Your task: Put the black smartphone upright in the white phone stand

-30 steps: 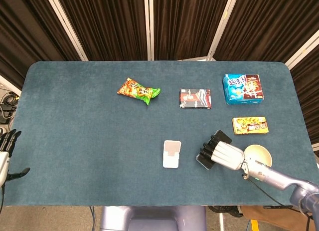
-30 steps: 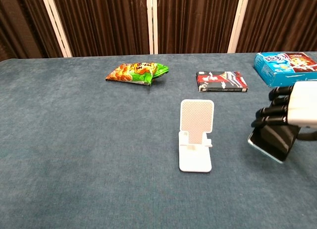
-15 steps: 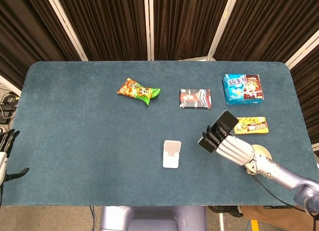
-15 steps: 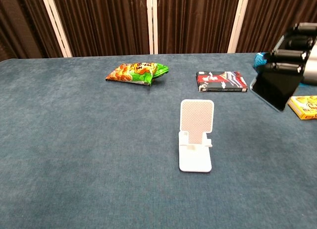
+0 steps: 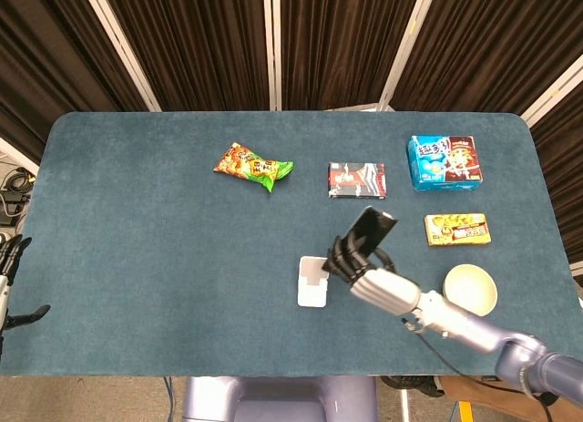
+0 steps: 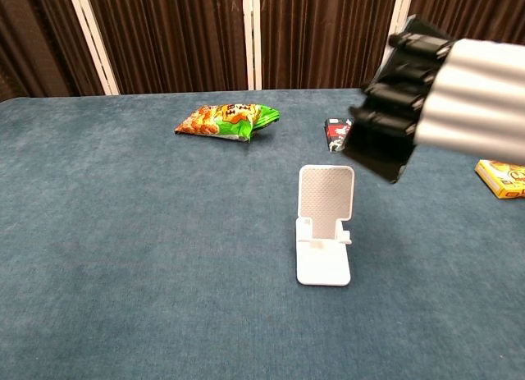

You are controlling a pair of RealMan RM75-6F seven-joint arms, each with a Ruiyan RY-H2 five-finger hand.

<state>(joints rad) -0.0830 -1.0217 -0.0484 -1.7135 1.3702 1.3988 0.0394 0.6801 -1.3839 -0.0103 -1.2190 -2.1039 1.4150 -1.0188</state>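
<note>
My right hand (image 5: 369, 278) (image 6: 435, 101) grips the black smartphone (image 5: 366, 232) (image 6: 379, 146) in the air, tilted, just right of and above the white phone stand (image 5: 314, 281) (image 6: 325, 225). The stand sits empty on the blue table near the front middle, its back plate upright. The hand's black fingers wrap the phone's edge. At the far left edge of the head view my left hand (image 5: 9, 272) hangs off the table with its fingers apart and nothing in it.
A green and orange snack bag (image 5: 253, 166) (image 6: 226, 120) lies at the back left. A dark packet (image 5: 357, 180), a blue box (image 5: 444, 162), a yellow box (image 5: 457, 229) (image 6: 501, 179) and a cream bowl (image 5: 470, 290) lie on the right side.
My right hand has lifted the smartphone off the table and carried it left, from beside the bowl to just right of the stand. The left hand has barely moved.
</note>
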